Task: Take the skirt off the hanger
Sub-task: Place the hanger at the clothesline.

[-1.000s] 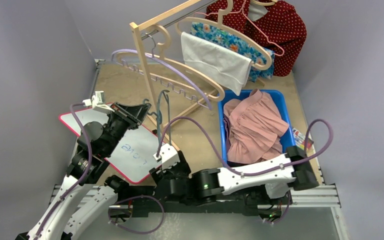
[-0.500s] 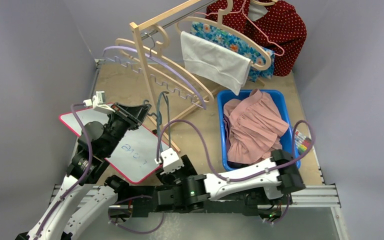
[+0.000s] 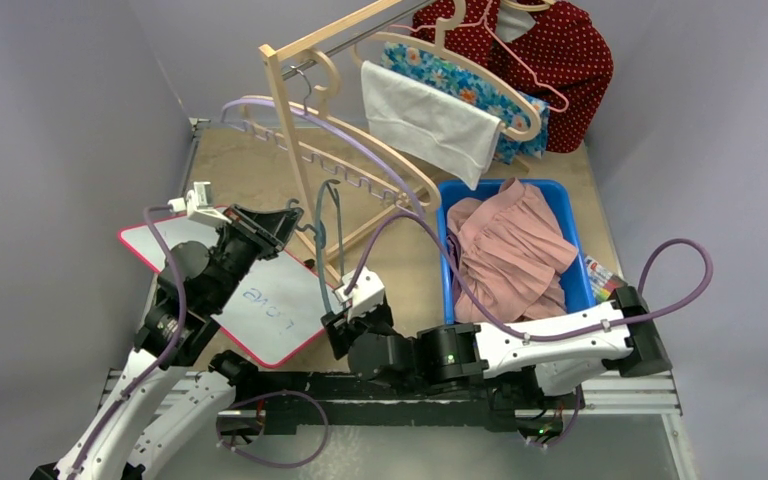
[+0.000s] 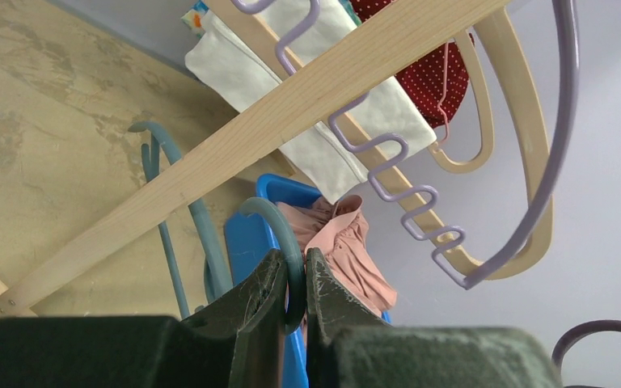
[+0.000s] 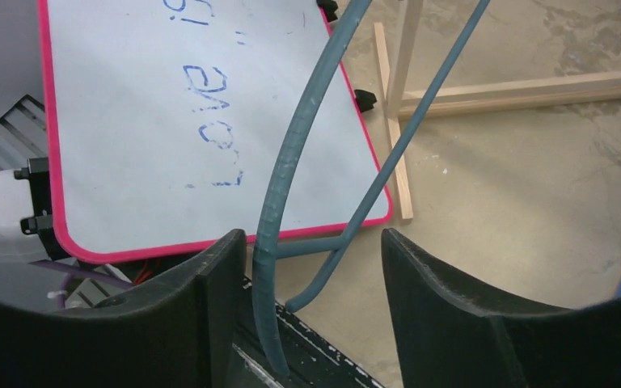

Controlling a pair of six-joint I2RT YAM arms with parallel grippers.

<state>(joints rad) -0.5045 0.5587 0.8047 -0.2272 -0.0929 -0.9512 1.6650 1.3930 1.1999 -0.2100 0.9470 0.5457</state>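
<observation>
Left wrist view: my left gripper (image 4: 293,267) is staying clamped on the hook of the slim teal plastic hanger (image 4: 198,222). My right gripper (image 5: 314,250) is swinging in and narrowing its still-parted jaws around the hanger's lower bars. The pleated pink fabric skirt (image 3: 510,250) is lying in the blue plastic bin (image 3: 560,195), so I'm judging the removal done.

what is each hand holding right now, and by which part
The left hand pinches the teal hanger by its hook. The right hand holds nothing; its open fingers straddle the hanger's bars.
</observation>
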